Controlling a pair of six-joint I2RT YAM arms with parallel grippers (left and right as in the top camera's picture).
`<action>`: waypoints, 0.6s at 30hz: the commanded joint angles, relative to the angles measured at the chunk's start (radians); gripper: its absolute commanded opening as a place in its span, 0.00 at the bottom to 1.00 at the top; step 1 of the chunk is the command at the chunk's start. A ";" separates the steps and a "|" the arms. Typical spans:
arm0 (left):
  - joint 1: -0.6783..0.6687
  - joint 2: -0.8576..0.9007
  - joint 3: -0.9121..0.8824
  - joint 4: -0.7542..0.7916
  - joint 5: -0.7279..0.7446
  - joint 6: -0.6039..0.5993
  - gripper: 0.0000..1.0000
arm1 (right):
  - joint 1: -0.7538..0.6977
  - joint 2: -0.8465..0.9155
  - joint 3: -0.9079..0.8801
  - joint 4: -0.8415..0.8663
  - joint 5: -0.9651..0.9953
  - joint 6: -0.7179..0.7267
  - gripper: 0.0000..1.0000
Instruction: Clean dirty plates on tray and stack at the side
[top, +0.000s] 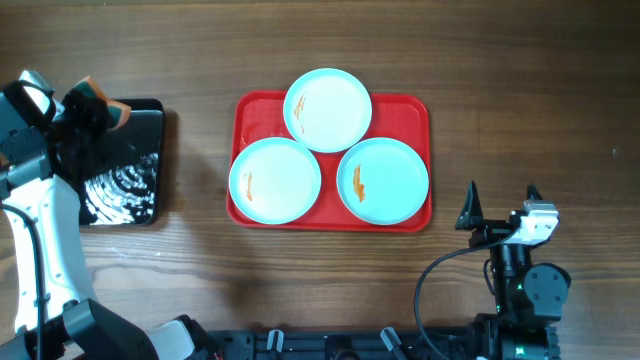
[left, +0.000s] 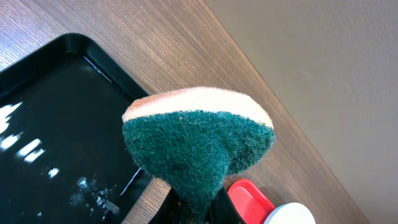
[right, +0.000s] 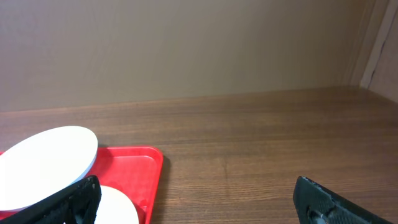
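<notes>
- Left gripper (top: 88, 112), far left of the table (top: 500, 80), above the far end of the black tray (top: 150, 200): jaws pressed together on a sponge (left: 198, 140), green scouring face outward, pale backing behind.
- Black tray: glossy, wet-looking, flecked with white, probably foam.
- Red tray (top: 255, 110), mid-table, well apart from the sponge: all three plates on it, none yet set aside.
- Far plate (top: 327, 108): resting on the edges of the two near ones, far edge overhanging the tray rim; faint orange mark near its left side.
- Near-left plate (top: 274, 180) and near-right plate (top: 383, 180): side by side, each with an orange-brown smear left of centre.
- Right gripper (top: 500, 205), near right, just off the tray's near-right corner: jaws spread wide, holding nothing.
- Step in hand, as judged: sponge loaded, scrubbing not yet begun.
- Next move, as judged: sponge carried right to a smeared plate and lowered flat onto the smear; probably best begun with the far plate, since it overlies the others; right gripper well placed to steady the rim or lift a wiped plate to the side.
</notes>
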 joint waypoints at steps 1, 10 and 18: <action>0.005 0.006 0.013 0.000 0.023 0.002 0.04 | -0.005 -0.003 -0.006 0.006 -0.016 0.008 1.00; 0.005 -0.025 0.013 0.000 0.023 0.002 0.04 | -0.005 -0.003 -0.006 0.006 -0.016 0.007 1.00; 0.004 -0.015 -0.021 -0.050 -0.290 0.040 0.04 | -0.005 -0.003 -0.006 0.006 -0.016 0.008 1.00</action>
